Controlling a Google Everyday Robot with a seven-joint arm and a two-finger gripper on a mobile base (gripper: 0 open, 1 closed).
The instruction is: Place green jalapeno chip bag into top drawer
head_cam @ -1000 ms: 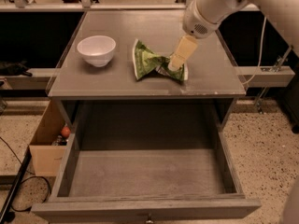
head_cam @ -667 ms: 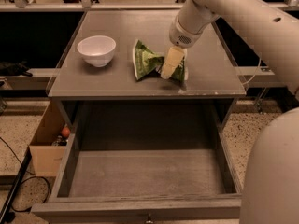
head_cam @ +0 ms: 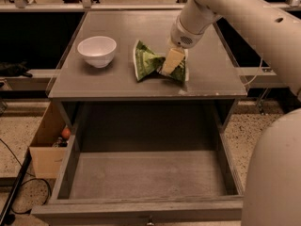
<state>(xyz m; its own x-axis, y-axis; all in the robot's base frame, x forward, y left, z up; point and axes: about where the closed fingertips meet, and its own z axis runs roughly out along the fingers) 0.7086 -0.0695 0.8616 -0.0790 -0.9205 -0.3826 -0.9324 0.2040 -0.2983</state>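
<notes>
Gripper [head_cam: 171, 62] at the green jalapeno chip bag's [head_cam: 148, 62] 3 o'clock end, mid-tabletop [head_cam: 141, 27], grip impossible to tell, white bowl [head_cam: 97, 51] at the bag's 9 o'clock, top drawer [head_cam: 146, 173] wide open at 6 o'clock

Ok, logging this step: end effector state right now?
End effector: down at the green jalapeno chip bag on the table; state cannot be told.

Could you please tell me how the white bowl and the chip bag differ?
The white bowl is smooth, round and upright; the green jalapeno chip bag is crumpled and glossy. The bowl stands alone at left; the bag lies mid-table with the gripper on its right half. Both rest on the tabletop, not in the open top drawer.
</notes>
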